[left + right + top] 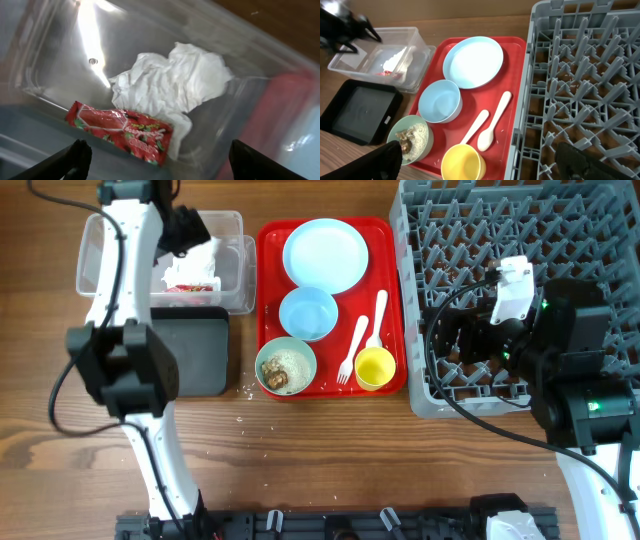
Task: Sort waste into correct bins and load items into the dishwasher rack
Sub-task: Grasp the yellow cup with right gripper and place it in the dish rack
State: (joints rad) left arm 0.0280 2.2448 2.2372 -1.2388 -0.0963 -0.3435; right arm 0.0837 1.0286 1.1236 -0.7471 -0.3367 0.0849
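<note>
My left gripper (185,230) hangs open and empty over the clear tub (95,250). In the left wrist view the open jaws (160,152) frame crumpled white tissue (170,82) and a red-and-white wrapper (120,130) lying in that tub. The red tray (395,310) holds a light blue plate (325,255), a light blue bowl (307,313), a pale green bowl (286,366) with rice scraps, a white fork (352,350), a spoon (378,320) and a yellow cup (375,368). My right gripper (455,345) is open and empty over the grey rack's (520,240) left edge. In the right wrist view the cup is seen ahead between its jaws (480,160).
The black tub (190,355) sits in front of the clear tub, left of the tray. A few rice grains lie on the wood by the green bowl (245,388). The rack (585,85) fills the right side, close against the tray (515,65).
</note>
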